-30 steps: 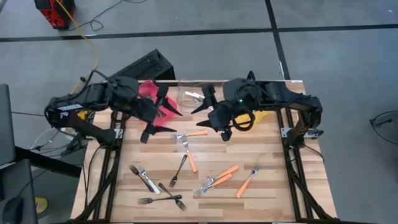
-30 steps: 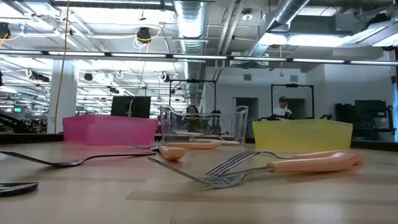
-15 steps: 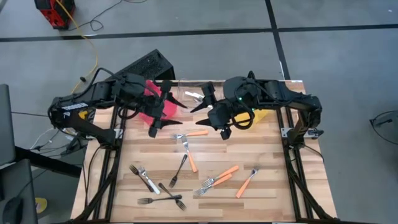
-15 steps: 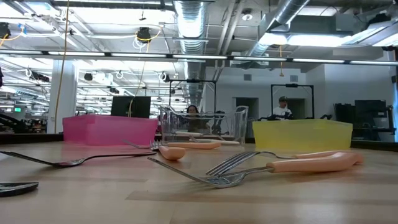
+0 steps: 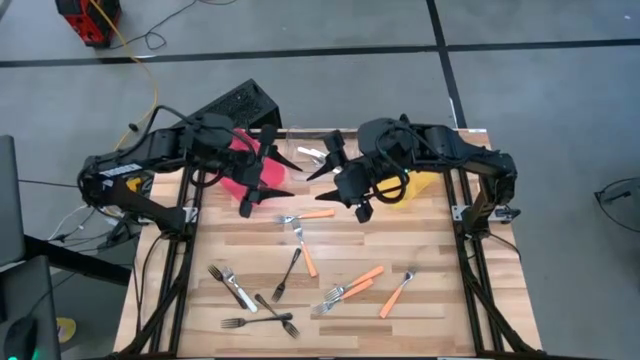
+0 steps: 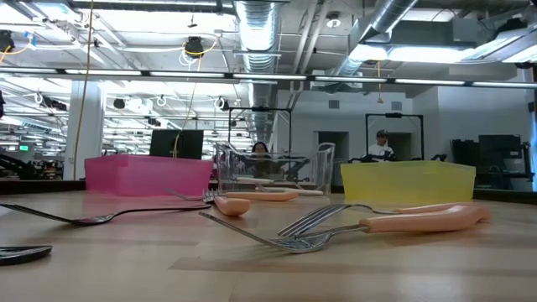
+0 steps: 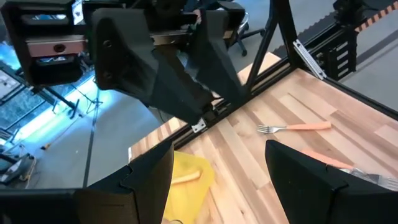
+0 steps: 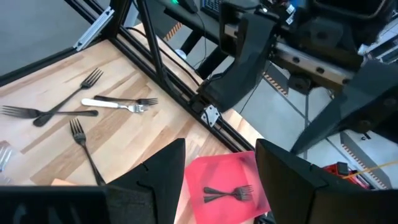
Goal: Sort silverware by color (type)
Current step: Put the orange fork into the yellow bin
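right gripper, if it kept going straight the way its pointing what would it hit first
Probably the left gripper. From above, the right gripper points across at it, both open, over the far bins. Its wrist camera shows the red bin below that line, though height is hard to judge.

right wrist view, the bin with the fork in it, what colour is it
Red, reading pinkish: the bin holds one dark fork. It shows best in the right wrist view.
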Controlling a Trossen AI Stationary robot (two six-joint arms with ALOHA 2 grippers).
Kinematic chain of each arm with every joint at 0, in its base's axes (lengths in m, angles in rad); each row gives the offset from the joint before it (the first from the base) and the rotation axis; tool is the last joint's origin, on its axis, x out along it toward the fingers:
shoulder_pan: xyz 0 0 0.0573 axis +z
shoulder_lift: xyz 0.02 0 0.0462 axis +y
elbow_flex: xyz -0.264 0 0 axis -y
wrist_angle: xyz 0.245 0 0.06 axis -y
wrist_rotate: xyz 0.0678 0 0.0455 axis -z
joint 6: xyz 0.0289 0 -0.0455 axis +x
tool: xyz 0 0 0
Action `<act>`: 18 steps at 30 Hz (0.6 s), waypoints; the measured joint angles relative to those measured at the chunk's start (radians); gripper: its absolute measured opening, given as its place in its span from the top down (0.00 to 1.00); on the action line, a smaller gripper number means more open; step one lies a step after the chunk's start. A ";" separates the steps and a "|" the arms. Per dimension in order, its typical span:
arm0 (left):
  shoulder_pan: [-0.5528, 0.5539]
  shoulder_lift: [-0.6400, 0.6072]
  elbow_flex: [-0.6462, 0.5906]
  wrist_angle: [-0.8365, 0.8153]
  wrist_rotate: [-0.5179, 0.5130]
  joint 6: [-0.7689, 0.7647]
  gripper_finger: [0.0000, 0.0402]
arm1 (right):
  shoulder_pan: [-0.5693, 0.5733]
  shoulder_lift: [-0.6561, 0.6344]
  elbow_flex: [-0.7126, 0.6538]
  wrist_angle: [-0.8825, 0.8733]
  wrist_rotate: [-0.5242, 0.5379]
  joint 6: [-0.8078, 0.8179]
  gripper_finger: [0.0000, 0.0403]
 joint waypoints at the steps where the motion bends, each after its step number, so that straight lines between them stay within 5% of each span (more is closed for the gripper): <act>1: 0.000 0.001 0.000 -0.001 0.000 0.000 0.41 | 0.000 0.000 0.000 0.001 0.000 0.000 0.46; 18: 0.000 0.002 0.000 0.036 0.028 0.021 0.41 | 0.001 0.000 0.000 0.021 0.001 0.037 0.46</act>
